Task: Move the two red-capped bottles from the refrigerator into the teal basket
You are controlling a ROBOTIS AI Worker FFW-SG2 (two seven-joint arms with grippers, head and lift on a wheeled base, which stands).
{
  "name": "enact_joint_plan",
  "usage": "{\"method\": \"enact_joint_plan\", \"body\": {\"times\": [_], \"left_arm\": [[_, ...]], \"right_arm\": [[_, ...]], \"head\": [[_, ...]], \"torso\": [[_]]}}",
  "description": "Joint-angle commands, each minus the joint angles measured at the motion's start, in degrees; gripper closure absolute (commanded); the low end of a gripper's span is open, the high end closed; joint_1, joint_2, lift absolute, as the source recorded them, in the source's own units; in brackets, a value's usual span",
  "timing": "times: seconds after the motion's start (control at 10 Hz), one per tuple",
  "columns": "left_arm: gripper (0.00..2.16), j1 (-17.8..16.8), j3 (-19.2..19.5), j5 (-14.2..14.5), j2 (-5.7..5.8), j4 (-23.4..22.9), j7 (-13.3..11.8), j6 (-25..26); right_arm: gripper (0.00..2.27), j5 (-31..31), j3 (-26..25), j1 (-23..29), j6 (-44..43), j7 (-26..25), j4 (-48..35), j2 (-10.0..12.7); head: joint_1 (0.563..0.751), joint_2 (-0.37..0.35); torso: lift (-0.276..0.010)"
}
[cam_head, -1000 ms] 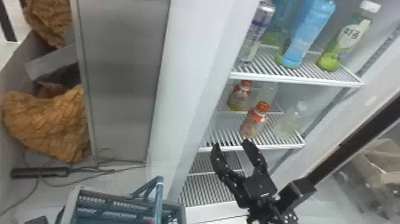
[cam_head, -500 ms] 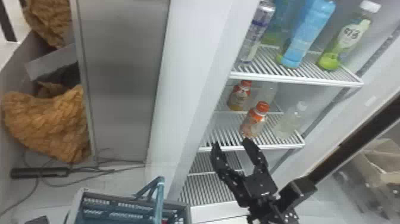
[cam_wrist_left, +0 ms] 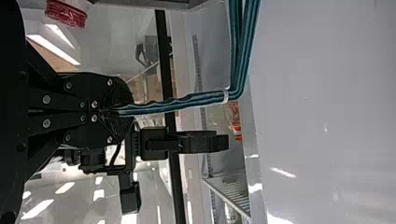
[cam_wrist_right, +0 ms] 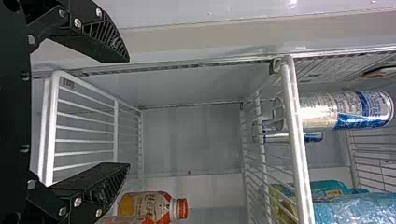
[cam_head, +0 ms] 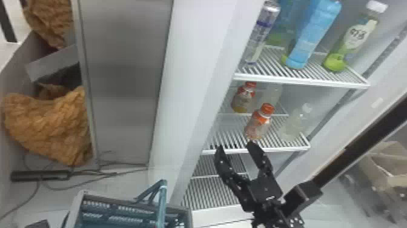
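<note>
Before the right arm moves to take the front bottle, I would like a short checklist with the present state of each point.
1. Right gripper open: ok.
2. Front red-capped bottle upright on shelf: ok.
3. That bottle centred between the fingers: not ok, off to one side.
4. Left gripper closed on handle: ok.
5. Floor of teal basket free: cannot tell.

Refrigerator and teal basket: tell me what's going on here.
A robot appears to be fetching drinks. Its left end effector is shut on the handle of the teal basket. Its right end effector is open and empty, just in front of the refrigerator shelf. Both red-capped bottles, the nearer one and the one farther back, stand on that shelf, so neither is in the basket yet.
</note>
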Motion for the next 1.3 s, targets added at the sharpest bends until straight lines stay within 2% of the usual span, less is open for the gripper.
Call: {"method": "enact_joint_plan", "body": {"times": [0.0, 1.2], "left_arm": [[1.16, -0.01, 0.00, -0.04, 0.00, 0.00, 0.00, 0.00], [1.16, 0.27, 0.23, -0.04, 0.00, 0.00, 0.00, -0.14]], "right_arm": [[0.24, 0.00, 0.00, 0.00, 0.00, -0.06, -0.05, 0.00], [0.24, 0.00, -1.14, 0.28, -0.28, -0.41, -0.47, 0.27]], "head": [[0.695, -0.350], [0.695, -0.350]], "torso": [[-0.224], [-0.224]]}}
